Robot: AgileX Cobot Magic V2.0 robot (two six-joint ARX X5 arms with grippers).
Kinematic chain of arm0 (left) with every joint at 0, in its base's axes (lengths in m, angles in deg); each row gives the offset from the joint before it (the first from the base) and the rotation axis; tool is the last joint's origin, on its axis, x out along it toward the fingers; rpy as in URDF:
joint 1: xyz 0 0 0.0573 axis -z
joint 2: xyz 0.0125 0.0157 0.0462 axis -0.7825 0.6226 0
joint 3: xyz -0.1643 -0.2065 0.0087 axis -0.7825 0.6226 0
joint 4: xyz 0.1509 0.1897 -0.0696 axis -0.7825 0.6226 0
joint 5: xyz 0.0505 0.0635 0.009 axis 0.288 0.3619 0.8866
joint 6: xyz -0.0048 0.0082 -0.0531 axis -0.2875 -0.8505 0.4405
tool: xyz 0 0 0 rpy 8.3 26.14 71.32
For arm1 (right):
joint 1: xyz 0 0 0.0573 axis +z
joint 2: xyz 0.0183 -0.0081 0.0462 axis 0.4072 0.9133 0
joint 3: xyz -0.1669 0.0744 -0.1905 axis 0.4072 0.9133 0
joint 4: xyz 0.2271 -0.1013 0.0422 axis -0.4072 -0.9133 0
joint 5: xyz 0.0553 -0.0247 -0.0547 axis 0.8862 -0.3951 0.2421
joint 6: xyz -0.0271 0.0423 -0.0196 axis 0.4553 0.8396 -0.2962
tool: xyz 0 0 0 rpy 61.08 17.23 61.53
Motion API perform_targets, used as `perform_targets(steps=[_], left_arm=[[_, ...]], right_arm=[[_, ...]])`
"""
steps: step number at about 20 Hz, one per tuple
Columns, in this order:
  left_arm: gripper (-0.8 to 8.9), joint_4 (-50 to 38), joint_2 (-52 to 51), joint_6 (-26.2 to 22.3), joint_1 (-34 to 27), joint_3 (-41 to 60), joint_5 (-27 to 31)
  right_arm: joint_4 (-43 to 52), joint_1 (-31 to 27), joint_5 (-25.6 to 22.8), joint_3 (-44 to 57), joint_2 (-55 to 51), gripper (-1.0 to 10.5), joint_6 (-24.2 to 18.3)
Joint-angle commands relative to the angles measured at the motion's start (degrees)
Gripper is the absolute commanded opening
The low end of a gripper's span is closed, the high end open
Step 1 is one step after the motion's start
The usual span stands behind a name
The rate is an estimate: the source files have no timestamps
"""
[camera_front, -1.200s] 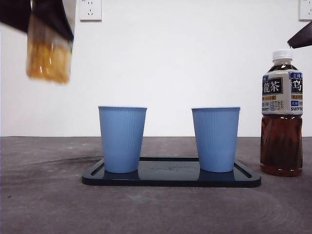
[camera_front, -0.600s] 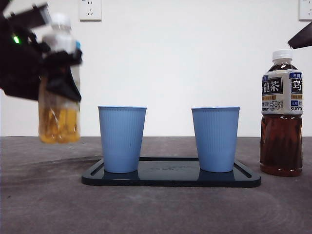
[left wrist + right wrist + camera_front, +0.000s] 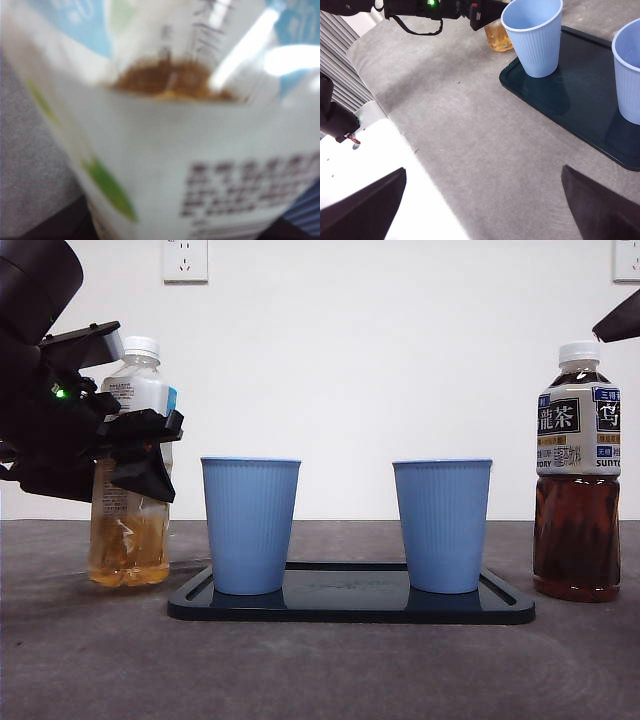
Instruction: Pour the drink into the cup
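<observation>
- The dark tray point(image 3: 350, 606) lies on the grey table point(image 3: 320, 670), and I place the other things by it.
- Two blue cups stand upright on the tray: one cup point(image 3: 250, 525) at its end nearer to the light drink bottle, the other cup point(image 3: 442, 525) at its opposite end. They are apart from each other. From the front I cannot see inside them.
- The light drink bottle point(image 3: 130, 530) stands upright on the table, just beside the tray end where the first cup is, not on the tray. It has a white cap, and amber liquid fills its lower part.
- The left gripper point(image 3: 140, 445) is at the middle of this bottle, and its black jaws are opening around the body. In the left wrist view the bottle's label point(image 3: 200, 150) fills almost the whole picture and is blurred, so the jaws themselves are hidden there.
- In the right wrist view the same bottle point(image 3: 497, 35) shows behind the first cup point(image 3: 534, 35), with the left arm reaching to it.
- A dark tea bottle point(image 3: 578, 470) with a white cap stands upright on the table just beside the other end of the tray, not touching it.
- The right gripper point(image 3: 480, 210) waits above the table, away from the tray; its two jaws stand wide apart and hold nothing. In the front view only a black tip shows above the tea bottle.
</observation>
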State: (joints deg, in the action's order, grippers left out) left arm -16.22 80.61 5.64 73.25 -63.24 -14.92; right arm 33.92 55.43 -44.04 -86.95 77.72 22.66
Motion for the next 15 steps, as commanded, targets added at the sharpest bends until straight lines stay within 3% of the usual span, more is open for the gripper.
perform_targets(steps=[1, 3, 7, 13, 15], left_arm=[[2.59, -1.55, 0.02, -0.17, 0.0, -0.92, -0.02], [2.62, -0.55, 0.02, -0.24, 0.0, -0.92, -0.02], [4.07, 1.81, 0.02, -0.28, 0.0, -0.92, -0.02], [4.18, 4.98, -0.35, -0.28, 0.0, -0.92, -0.02], [4.8, 6.21, -0.94, -0.31, 0.0, -0.92, -0.02]], right_arm=[[0.59, 0.35, -1.07, -0.92, 0.2, 4.9, 0.57], [0.61, 0.35, -1.25, -0.92, 0.2, 4.9, 0.55], [0.61, 0.35, -1.25, -0.92, 0.2, 4.9, 0.5], [0.61, 0.35, -1.27, -0.92, 0.2, 4.9, 0.33], [0.61, 0.35, -1.29, -0.92, 0.2, 5.0, 0.31]])
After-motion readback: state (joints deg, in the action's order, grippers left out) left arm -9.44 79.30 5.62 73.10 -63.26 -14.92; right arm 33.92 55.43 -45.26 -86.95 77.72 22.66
